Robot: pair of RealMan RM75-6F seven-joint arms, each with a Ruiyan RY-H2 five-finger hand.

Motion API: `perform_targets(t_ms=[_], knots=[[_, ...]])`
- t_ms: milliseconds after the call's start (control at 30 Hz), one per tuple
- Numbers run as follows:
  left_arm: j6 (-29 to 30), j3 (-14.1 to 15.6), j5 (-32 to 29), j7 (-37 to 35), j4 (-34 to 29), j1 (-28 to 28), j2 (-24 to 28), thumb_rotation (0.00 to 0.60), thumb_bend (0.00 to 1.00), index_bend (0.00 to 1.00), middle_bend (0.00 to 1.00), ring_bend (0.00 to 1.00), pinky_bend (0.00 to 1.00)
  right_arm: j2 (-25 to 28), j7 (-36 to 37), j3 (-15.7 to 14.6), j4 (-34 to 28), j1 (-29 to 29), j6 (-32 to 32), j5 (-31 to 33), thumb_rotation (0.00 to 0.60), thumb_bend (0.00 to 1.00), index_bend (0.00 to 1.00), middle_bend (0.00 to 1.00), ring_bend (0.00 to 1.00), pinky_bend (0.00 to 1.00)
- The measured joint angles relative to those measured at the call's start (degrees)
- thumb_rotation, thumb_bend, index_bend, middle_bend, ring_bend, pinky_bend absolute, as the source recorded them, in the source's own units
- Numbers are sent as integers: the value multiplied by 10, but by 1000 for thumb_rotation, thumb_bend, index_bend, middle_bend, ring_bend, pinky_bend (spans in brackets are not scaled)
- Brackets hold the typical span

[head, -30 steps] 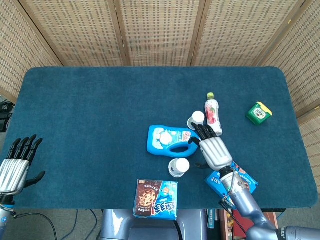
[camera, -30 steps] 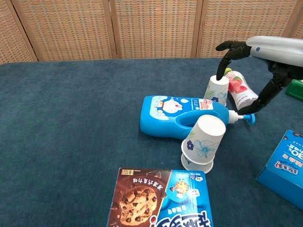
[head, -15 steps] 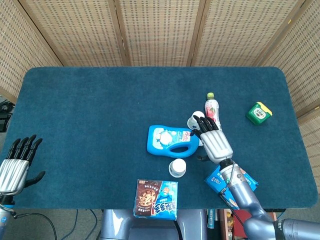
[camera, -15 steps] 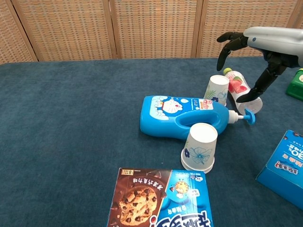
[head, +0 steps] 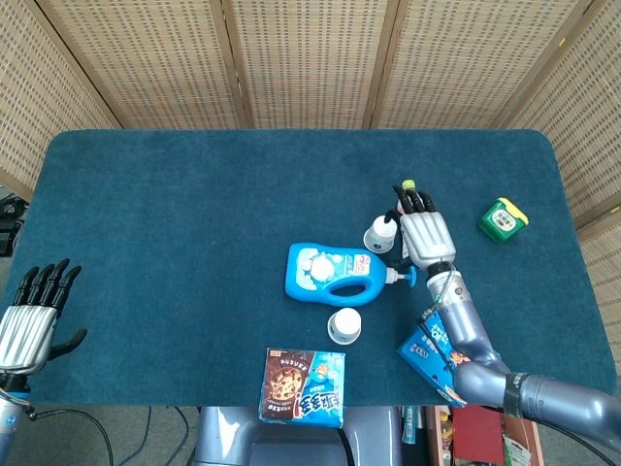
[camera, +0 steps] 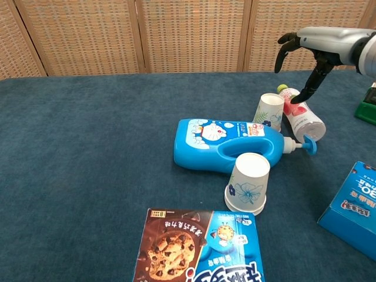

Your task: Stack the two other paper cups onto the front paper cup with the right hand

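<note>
The front paper cup (head: pixel 344 325) (camera: pixel 248 183) stands upside down just in front of the blue detergent bottle. Another cup sits over it. A second flowered paper cup (head: pixel 380 233) (camera: pixel 270 111) stands upside down behind the bottle, leaning slightly. My right hand (head: pixel 424 233) (camera: pixel 305 53) hovers above the table to the right of that rear cup, over the drink bottle. Its fingers are arched downward and apart, and it holds nothing. My left hand (head: pixel 34 316) hovers at the table's near left corner with straight fingers, also holding nothing.
A blue detergent bottle (head: pixel 335 275) (camera: pixel 228 145) lies on its side between the two cups. A pink drink bottle (camera: pixel 301 114) lies under my right hand. A cookie box (head: pixel 306 386) and a blue box (camera: pixel 355 208) sit at the front edge. A green box (head: pixel 503 218) sits at the right.
My right hand has moved back, from beside the front cup to above the drink bottle. The cup that sat tilted on the front cup has settled straight.
</note>
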Motion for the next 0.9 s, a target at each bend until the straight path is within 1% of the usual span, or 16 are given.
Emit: perform_targets(t_ms=[200,400,567,900], knots=[[-6,-4,-9,-2,6,-3,-2,600,238,0,0,0,0,-18,2,11,62,26,-25,34,600,127,369,67,0,10],[-12,-4,-12,-2,10,-5,-4,600,239,0,0,0,0,-39,4,14,118,46,-46,67,600,127,369,67,0,10],[-18,-3,-15,1,11,-9,-6,600,239,0,0,0,0,-58,6,12,151,59,-62,78,600,126,369,67,0,10],[-27,-4,-21,1,15,-13,-8,600,239,0,0,0,0,-109,10,4,245,89,-102,103,600,127,369,67,0,10]])
